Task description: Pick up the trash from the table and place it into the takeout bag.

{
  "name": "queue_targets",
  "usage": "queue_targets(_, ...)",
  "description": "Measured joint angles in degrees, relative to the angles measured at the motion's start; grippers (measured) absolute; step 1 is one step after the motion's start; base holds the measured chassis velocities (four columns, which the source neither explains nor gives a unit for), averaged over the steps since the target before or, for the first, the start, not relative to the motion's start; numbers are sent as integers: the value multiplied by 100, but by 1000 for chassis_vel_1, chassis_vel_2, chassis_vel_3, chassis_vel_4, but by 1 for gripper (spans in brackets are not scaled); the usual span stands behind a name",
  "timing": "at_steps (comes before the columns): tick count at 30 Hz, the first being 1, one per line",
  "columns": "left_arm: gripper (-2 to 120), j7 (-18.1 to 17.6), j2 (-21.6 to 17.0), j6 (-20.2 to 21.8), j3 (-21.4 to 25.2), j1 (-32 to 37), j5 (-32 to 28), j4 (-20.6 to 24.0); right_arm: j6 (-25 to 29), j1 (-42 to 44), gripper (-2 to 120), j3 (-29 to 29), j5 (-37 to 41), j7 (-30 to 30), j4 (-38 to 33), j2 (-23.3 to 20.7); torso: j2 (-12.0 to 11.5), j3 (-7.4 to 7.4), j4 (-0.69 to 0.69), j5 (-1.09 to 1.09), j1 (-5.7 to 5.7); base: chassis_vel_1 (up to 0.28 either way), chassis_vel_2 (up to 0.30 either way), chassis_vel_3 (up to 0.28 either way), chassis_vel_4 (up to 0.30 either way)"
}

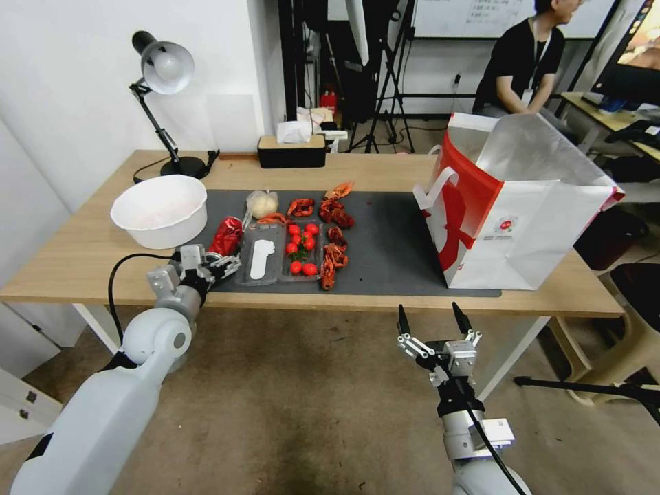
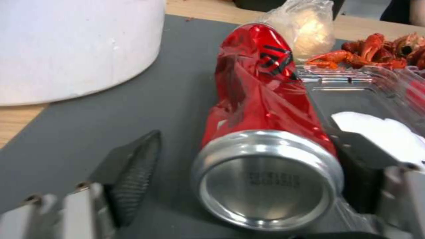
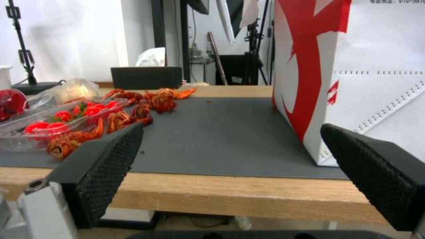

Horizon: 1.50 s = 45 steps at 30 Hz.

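Nearest the robot, the right pincer [image 1: 434,317] hangs off the front edge of the counter [image 1: 82,254], wide apart and holding nothing, its black pads cross-hatched like rubber grip. The left pincer [image 2: 248,172] sits low on the dark grey mat [image 1: 392,254], jaws spread either side of the red soda can [image 2: 265,96] but not closed on it yet. The can is crumpled thin metal lying on its side, shiny silver base toward the wrist. Just behind it is the small clear bag with beige lump [image 1: 262,203], crinkly film. Farther right stands the takeout bag [image 1: 512,206], stiff white paper, mouth open. Nothing looks bagged, so basically the whole job's left.
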<state>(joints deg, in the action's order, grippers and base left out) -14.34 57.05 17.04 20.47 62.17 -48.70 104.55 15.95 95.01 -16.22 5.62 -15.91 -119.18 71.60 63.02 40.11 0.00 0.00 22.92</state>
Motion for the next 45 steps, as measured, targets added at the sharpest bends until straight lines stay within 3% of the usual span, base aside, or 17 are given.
queue_targets(8,53,-205,2,8,-90,-183,70,-370,1,-5,100,6,-6,-14,21,28,0,-1,1,-1,0,0,0,0,0)
queue_targets(14,52,-113,-60,-113,-28,-90,80,-294,2,-1,100,26,-20,-16,21,34,0,0,1,-1,0,0,0,0,0)
queue_targets(15,52,82,-82,-274,7,-37,109,-205,3,-2,100,26,-21,-16,17,36,0,0,0,-1,0,0,0,0,0)
queue_targets(17,52,845,-213,-791,110,141,336,150,9,5,100,21,-21,-22,0,38,0,0,1,0,0,0,0,0,0)
queue_targets(18,52,845,-213,-791,110,141,336,150,9,5,100,21,-21,-22,0,38,0,0,1,0,0,0,0,0,0)
queue_targets(21,52,1453,-473,-1204,128,40,673,562,33,52,100,1,-21,-30,-17,54,1,-1,1,-1,-2,0,0,0,0)
queue_targets(24,52,1945,-763,-1326,-43,-466,380,666,38,88,100,-1,-34,-30,-53,79,1,0,2,-1,-2,0,0,0,0)
queue_targets(26,52,2398,-1001,-1337,-694,-1642,-40,535,38,134,100,-5,-67,-30,-139,115,1,-1,-1,2,-2,0,0,0,0)
queue_targets(27,52,2398,-1001,-1337,-694,-1642,-40,535,38,134,100,-5,-67,-30,-139,115,1,-1,-1,2,-2,0,0,0,0)
queue_targets(29,52,2568,-900,-1329,-1554,-2789,-247,196,37,194,100,-32,-109,-23,-197,155,1,0,5,-1,-1,0,0,0,0)
queue_targets(30,52,2568,-900,-1329,-1554,-2789,-247,196,37,194,100,-32,-109,-23,-197,155,1,0,5,-1,-1,0,0,0,0)
queue_targets(33,52,2584,-328,-1272,-2864,-4331,-407,-423,43,278,100,-104,-147,-14,-259,219,0,0,-3,0,-1,0,0,0,0)
queue_targets(34,52,2584,-328,-1272,-2864,-4331,-407,-423,43,278,100,-104,-147,-14,-259,219,0,0,-3,0,-1,0,0,0,0)
queue_targets(37,52,2590,300,-1234,-3704,-5331,-456,-1038,102,349,100,-134,-219,-12,-269,307,0,1,-2,3,0,0,0,0,0)
queue_targets(38,52,2590,300,-1234,-3704,-5331,-456,-1038,102,349,100,-134,-219,-12,-269,307,0,1,-2,3,0,0,0,0,0)
queue_targets(40,52,2673,674,-1191,-4238,-5859,-445,-1363,136,386,100,-135,-265,-12,-265,361,0,0,0,2,0,0,0,0,0)
queue_targets(45,52,2856,1217,-1045,-4955,-6454,-276,-1669,167,411,100,-142,-307,-11,-231,432,0,0,0,3,0,0,0,0,0)
